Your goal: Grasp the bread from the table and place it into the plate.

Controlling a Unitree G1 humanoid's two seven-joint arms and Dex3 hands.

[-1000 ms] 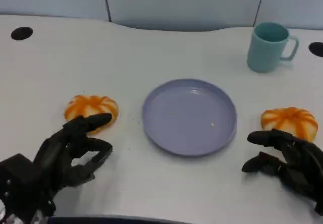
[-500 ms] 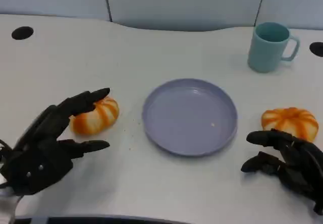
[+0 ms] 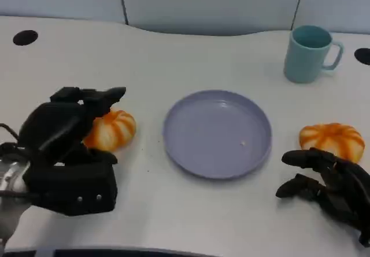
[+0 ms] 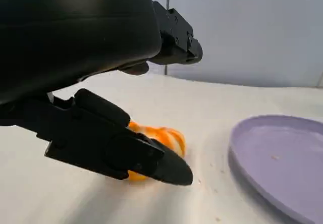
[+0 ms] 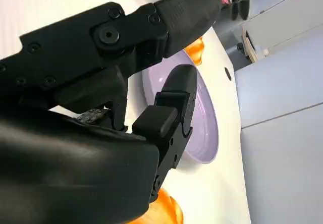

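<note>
Two orange-striped bread rolls lie on the white table, one on each side of the empty purple plate. My left hand hovers over the left bread, covering its near left part. In the left wrist view the fingers spread above and beside this bread without closing on it, and the plate lies beyond. My right hand hovers above the table just in front of the right bread, fingers apart and holding nothing. The right wrist view shows that hand, the plate and the right bread.
A teal mug stands at the back right, handle to the right. Two dark round holes sit at the table's far corners. A grey partition wall runs behind the table's curved back edge.
My left hand has lifted and swung forward, coming over the left bread with its fingers spread. The right hand, both breads and the plate have stayed put.
</note>
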